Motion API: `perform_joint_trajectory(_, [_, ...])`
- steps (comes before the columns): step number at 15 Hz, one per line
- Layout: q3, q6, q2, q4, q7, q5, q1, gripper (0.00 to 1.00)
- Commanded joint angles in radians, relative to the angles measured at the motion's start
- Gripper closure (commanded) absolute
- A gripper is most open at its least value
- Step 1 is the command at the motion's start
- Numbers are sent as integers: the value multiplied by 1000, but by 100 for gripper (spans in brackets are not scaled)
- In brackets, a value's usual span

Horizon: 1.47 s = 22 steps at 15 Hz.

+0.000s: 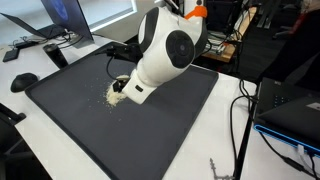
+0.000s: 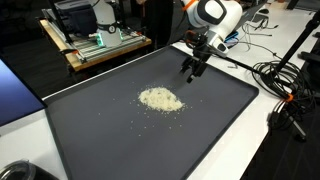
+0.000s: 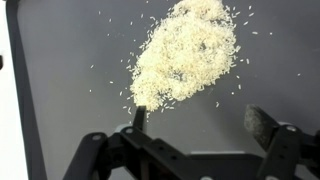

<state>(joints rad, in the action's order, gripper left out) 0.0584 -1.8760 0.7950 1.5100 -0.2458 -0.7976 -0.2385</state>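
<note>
A pile of white rice grains (image 3: 185,52) lies on a dark grey mat (image 3: 70,80); it also shows in both exterior views, as the rice pile (image 2: 160,99) and partly behind the arm as the rice (image 1: 113,94). My gripper (image 3: 198,118) hangs just above the mat beside the pile, jaws wide open and empty. One fingertip (image 3: 138,117) sits at the pile's near edge, the other fingertip (image 3: 260,122) is over bare mat. In an exterior view the gripper (image 2: 192,68) hovers above the mat, behind the pile.
The mat (image 2: 120,140) covers most of a white table (image 1: 235,140). A laptop (image 1: 60,25) and mouse (image 1: 22,82) sit off one side, cables (image 2: 285,95) and a wooden rack with gear (image 2: 95,40) off others. Loose grains are scattered around the pile.
</note>
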Motion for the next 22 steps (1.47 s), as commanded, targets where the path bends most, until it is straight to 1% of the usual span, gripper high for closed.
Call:
perform_joint_trajectory(1, [17, 105, 51, -91, -86, 34, 3, 0])
perform_joint_trajectory(9, [34, 190, 130, -192, -180, 42, 2, 0])
perform_joint_trajectory(18, [31, 290, 220, -311, -262, 57, 0, 0])
perform_joint_trajectory(20, [34, 290, 222, -318, -270, 65, 7, 0])
perform_joint_trajectory(22, [42, 270, 202, -299, -275, 83, 23, 0])
